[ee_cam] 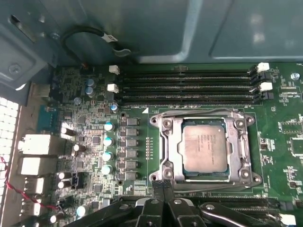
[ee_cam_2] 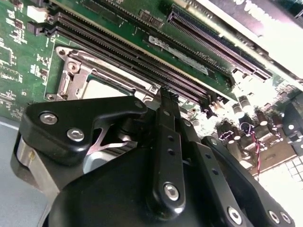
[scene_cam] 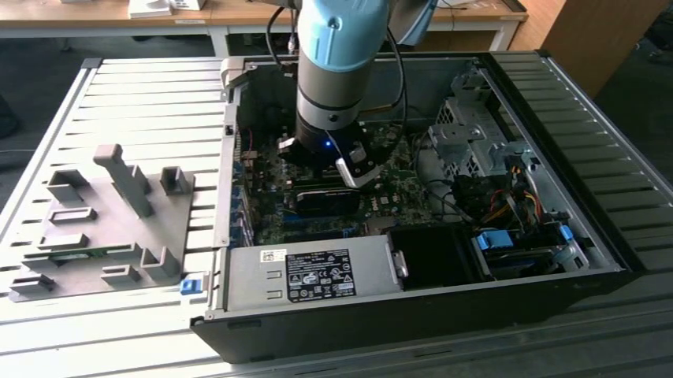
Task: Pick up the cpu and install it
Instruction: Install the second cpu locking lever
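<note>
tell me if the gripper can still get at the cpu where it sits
Probably yes: the cpu lies in the socket with its top uncovered, and the gripper hangs just beside the socket frame with nothing between them.

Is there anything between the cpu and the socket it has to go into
No. In the first wrist view the cpu already lies inside the metal-framed socket, its top uncovered. The claw sits just beside the socket frame, holding nothing that I can see.

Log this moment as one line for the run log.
arm: inside computer case | gripper: above motherboard, beside socket | cpu: seated in socket
</note>
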